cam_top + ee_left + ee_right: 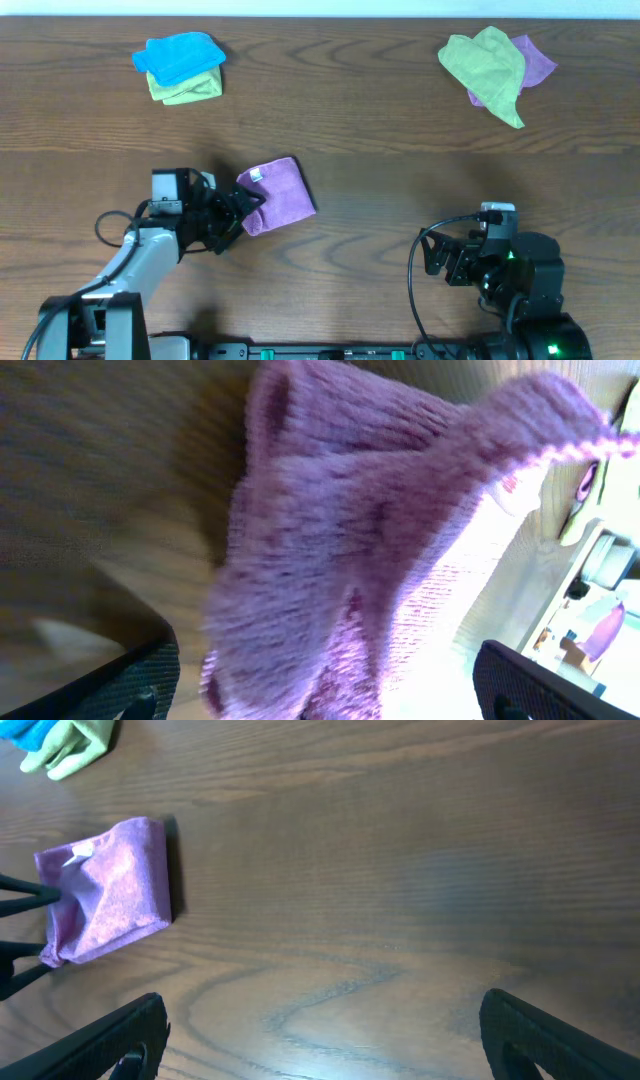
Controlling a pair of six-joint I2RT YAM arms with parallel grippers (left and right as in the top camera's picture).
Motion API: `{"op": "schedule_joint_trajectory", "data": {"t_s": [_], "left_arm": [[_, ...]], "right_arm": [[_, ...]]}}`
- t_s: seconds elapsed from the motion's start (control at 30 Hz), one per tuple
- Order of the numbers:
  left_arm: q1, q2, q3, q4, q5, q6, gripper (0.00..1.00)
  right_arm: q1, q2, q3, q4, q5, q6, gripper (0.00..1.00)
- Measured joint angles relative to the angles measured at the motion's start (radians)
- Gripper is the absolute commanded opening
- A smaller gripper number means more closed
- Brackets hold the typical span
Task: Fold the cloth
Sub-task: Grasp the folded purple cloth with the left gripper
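Cloth (282, 196) sits left of centre on the bench (380, 230) as a compact folded packet. It's tilted and near-square, so we see no strong long axis. White tag (256, 173) is at its far-left corner. Left end effector (246, 212) is at the packet's left edge with the cloth lying to its right. Its fingers are spread wide with the edge between them, not clamped as far as we can tell. Right end effector (320, 1015) is wide open, empty and well apart to the right. Left arm is clearly nearer, so we judge any next move falls to it.
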Motion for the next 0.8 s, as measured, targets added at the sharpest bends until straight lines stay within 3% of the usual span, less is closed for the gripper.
{"op": "schedule_joint_trajectory", "data": {"t_s": [0.17, 0.3, 0.4, 0.43, 0.63, 0.8], "left_arm": [[-0.069, 0.023, 0.004, 0.06, -0.024, -0.043, 1.0], [-0.098, 0.082, 0.018, 0.132, -0.032, -0.064, 0.57], [-0.103, 0.129, 0.018, 0.17, -0.036, -0.071, 0.15], [-0.105, 0.144, 0.017, 0.18, -0.049, -0.071, 0.06], [-0.105, 0.167, 0.006, 0.285, -0.042, -0.068, 0.06], [-0.106, 0.17, 0.113, 0.253, -0.003, -0.097, 0.06]], "right_arm": [[0.0, 0.0, 0.0, 0.0, 0.0, 0.0, 0.99], [0.0, 0.0, 0.0, 0.001, 0.0, 0.0, 0.99], [0.0, 0.0, -0.001, 0.0, 0.0, 0.0, 0.99], [0.0, 0.0, -0.001, 0.0, 0.0, 0.0, 0.99], [0.0, 0.0, -0.001, 0.0, 0.0, 0.0, 0.99], [0.0, 0.0, -0.001, 0.0, 0.0, 0.0, 0.99]]}}
